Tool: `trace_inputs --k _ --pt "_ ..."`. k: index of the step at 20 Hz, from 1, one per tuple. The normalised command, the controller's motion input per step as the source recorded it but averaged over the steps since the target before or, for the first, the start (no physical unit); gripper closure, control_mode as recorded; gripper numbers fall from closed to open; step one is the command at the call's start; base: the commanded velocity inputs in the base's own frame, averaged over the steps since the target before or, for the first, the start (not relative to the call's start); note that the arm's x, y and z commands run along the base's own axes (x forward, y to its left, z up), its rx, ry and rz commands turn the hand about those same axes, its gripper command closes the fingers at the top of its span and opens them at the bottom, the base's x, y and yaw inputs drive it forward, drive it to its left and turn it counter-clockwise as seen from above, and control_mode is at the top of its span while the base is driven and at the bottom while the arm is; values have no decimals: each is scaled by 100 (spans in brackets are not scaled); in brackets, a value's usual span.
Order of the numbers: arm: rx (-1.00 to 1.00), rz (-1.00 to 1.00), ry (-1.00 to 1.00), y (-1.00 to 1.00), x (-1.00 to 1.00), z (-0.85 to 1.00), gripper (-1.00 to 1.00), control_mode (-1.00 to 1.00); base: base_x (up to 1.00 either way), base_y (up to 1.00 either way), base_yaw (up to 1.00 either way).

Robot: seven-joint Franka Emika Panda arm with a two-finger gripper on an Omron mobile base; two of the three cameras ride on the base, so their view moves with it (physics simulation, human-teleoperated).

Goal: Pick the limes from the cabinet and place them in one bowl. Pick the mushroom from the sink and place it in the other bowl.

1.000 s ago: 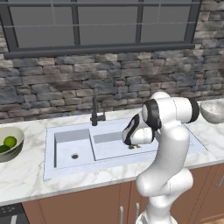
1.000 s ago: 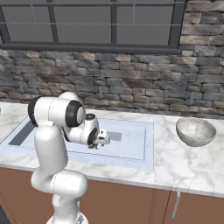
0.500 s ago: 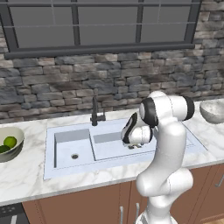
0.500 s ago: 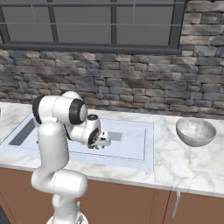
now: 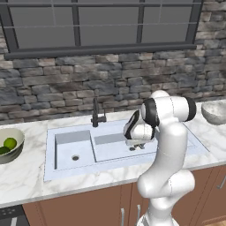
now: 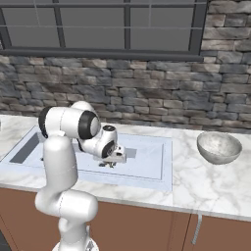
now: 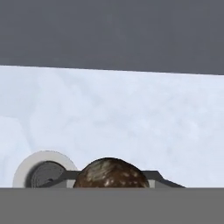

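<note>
My claw [image 5: 137,147] is down in the right basin of the sink [image 5: 79,154], its tips pinched on the brown speckled mushroom [image 7: 111,174], a drain [image 7: 43,171] just beside it. The marble counter [image 6: 206,184] surrounds the sink. The dark faucet [image 5: 96,114] stands at the far rim. The stone-look bowl [image 6: 218,147] sits far right; the cream bowl [image 5: 8,143] far left holds both limes [image 5: 9,143].
</note>
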Motion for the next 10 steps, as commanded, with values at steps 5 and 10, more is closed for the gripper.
trace_inputs --k 5,10 --pt "-11 0 -2 -1 0 60 100 -100 0 0 0" --pt "-5 -1 -2 0 -10 96 100 -100 0 0 0"
